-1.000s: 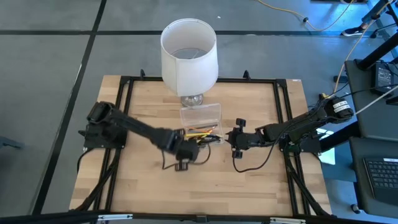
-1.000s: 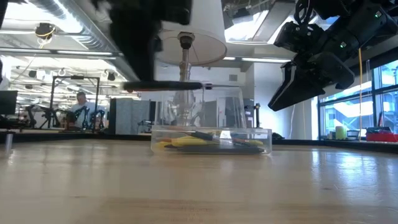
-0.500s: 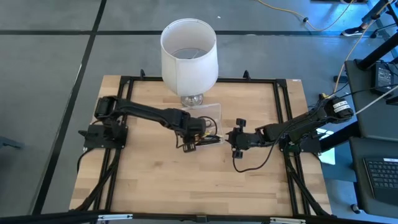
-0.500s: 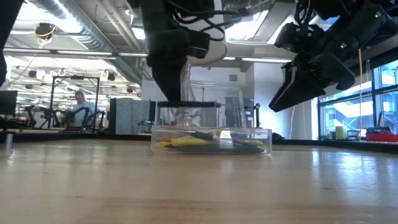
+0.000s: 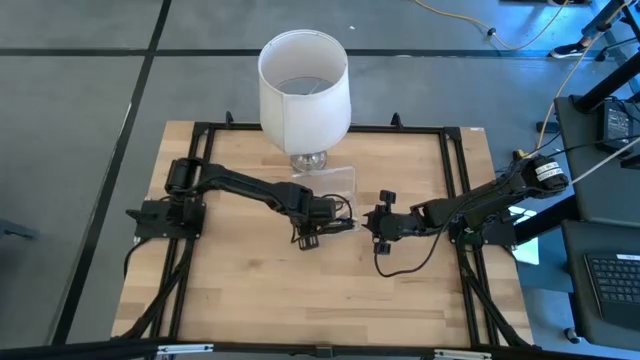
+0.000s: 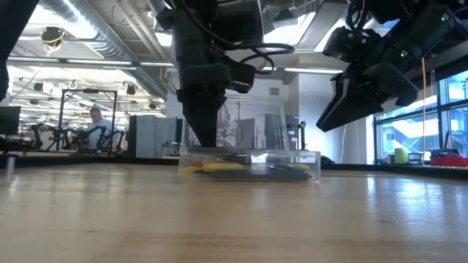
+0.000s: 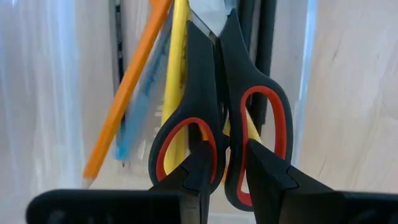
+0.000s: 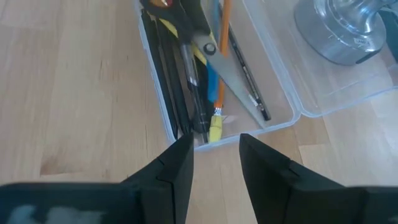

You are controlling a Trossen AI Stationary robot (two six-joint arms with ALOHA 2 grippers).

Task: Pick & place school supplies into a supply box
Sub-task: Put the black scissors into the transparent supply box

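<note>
The clear supply box (image 5: 325, 215) lies at the table's middle, with its lid (image 5: 322, 180) open on the far side toward the lamp. Inside lie a yellow pen (image 7: 177, 62), an orange pencil (image 7: 124, 106), a blue pen (image 7: 134, 130) and dark pens (image 8: 174, 81). The scissors (image 7: 186, 112), black handles lined with red, lie along the box over them. My left gripper (image 5: 312, 228) reaches down into the box, shut on the scissors. My right gripper (image 8: 214, 162) hangs open above the table off the box's right end. My left gripper pinches the scissors where the two handle loops meet (image 7: 225, 140), one finger (image 7: 202, 171) reaching into each loop. It comes from above, pointing down, its fingers across the scissors. The scissors lie level along the box, their blades (image 8: 217, 59) among the pens.
A big white lampshade (image 5: 303, 90) on a glass base (image 8: 339, 31) stands just beyond the box's lid. Dark rails frame the wooden table (image 5: 240, 290). Bare wood lies on the near side of the box. A person (image 6: 95, 124) sits far off in the room.
My left gripper has carried the scissors from the near left of the box toward the far right, over the box, and down into it. The scissors, held level above the box a second ago, are now low inside it.
</note>
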